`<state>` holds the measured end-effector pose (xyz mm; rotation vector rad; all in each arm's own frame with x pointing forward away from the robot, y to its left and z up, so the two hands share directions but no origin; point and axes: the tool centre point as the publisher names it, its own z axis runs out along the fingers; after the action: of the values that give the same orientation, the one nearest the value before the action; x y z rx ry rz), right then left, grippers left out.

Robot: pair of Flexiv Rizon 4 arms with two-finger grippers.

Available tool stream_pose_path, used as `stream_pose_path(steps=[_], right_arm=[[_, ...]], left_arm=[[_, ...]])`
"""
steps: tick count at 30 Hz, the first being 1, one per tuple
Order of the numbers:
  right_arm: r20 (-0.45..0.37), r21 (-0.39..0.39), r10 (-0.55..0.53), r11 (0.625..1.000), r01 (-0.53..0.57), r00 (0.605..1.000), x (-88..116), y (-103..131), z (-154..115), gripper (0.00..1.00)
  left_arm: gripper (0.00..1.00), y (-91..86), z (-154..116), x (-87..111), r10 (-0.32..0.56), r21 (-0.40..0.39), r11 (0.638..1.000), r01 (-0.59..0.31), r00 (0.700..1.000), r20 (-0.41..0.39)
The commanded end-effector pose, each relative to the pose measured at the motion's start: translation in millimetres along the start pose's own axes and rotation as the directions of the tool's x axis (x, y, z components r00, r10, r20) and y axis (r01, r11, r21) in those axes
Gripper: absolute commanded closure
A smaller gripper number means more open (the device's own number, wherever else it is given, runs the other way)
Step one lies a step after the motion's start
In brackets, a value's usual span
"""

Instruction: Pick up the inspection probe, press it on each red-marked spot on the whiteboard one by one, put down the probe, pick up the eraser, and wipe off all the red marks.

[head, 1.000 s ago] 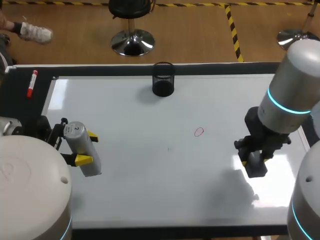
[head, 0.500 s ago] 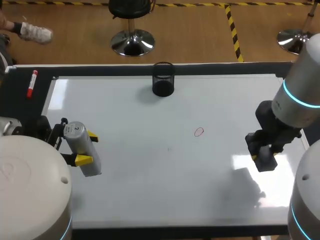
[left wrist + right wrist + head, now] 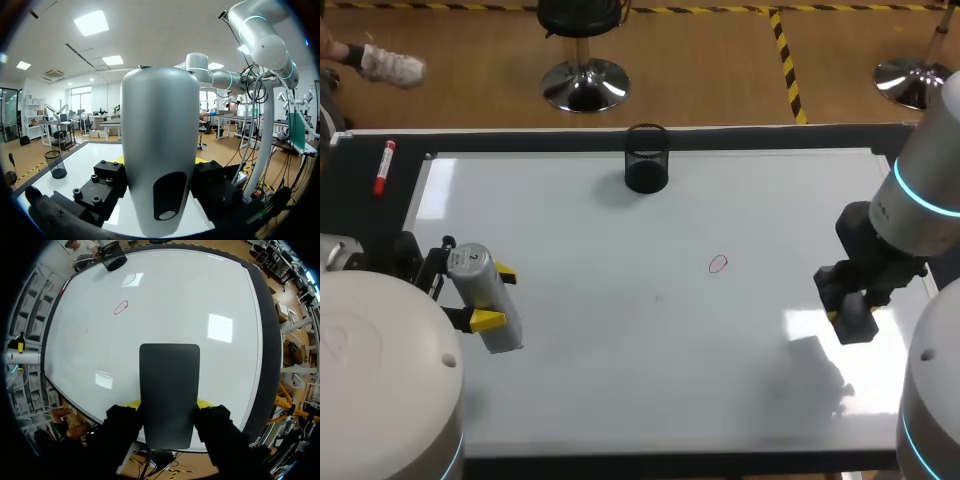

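Note:
My left gripper [image 3: 493, 297] hangs over the whiteboard's [image 3: 620, 380] left edge, shut on the grey cylindrical probe [image 3: 502, 332], which fills the left wrist view [image 3: 160, 150]. Near the board's right edge, my right gripper [image 3: 847, 303] is shut on the dark eraser [image 3: 857, 324]; in the right wrist view the eraser [image 3: 169, 390] sits flat between the yellow tips, above the board. One small red ring mark [image 3: 718, 264] lies right of the board's middle, well to the left of the eraser and ahead of it in the right wrist view [image 3: 120, 307].
A black mesh cup [image 3: 647, 158] stands at the board's far edge, middle. A red marker [image 3: 384, 166] lies on the dark table strip at the far left. The board's dark frame [image 3: 670, 138] runs along all sides.
My right arm has carried the eraser to the right, away from the red mark toward the board's right edge. The left arm and probe have stayed still.

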<state>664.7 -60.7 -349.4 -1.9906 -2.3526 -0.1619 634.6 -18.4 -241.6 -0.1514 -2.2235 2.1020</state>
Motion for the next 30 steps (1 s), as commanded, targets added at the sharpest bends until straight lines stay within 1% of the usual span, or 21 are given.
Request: stream_pose_path(steps=[1,12,16,19,22,26,30], right_arm=[[-0.003,-0.003,-0.002,1.000,0.002,1.000,-1.5,-1.8,-1.4,1.00],[-0.003,-0.003,-0.002,1.000,0.002,1.000,-1.5,-1.8,-1.4,1.00],[-0.003,-0.003,-0.002,1.000,0.002,1.000,-1.5,-1.8,-1.4,1.00],[-0.003,-0.003,-0.002,1.000,0.002,1.000,-1.5,-1.8,-1.4,1.00],[-0.003,-0.003,-0.002,1.000,0.002,1.000,-1.5,-1.8,-1.4,1.00],[-0.003,-0.003,-0.002,1.000,0.002,1.000,-1.5,-1.8,-1.4,1.00],[-0.003,-0.003,-0.002,1.000,0.002,1.000,-1.5,-1.8,-1.4,1.00]], left_arm=[[1.00,-0.6,0.6,0.9,0.003,0.000,1.000,-0.003,1.000,0.003],[1.00,-0.6,0.6,0.9,0.003,0.000,1.000,-0.003,1.000,0.003],[1.00,-2.0,7.9,-7.2,0.009,-0.004,1.000,-0.010,1.000,-0.009],[1.00,-1.8,9.5,-15.7,0.015,-0.018,1.000,-0.014,1.000,0.020],[1.00,-1.1,14.5,-23.0,0.017,-0.013,1.000,-0.017,1.000,0.024],[1.00,-0.5,22.7,-30.4,0.018,0.002,1.000,-0.018,1.000,0.010],[1.00,1.4,31.5,-38.5,0.012,0.017,1.000,-0.012,1.000,-0.020]])
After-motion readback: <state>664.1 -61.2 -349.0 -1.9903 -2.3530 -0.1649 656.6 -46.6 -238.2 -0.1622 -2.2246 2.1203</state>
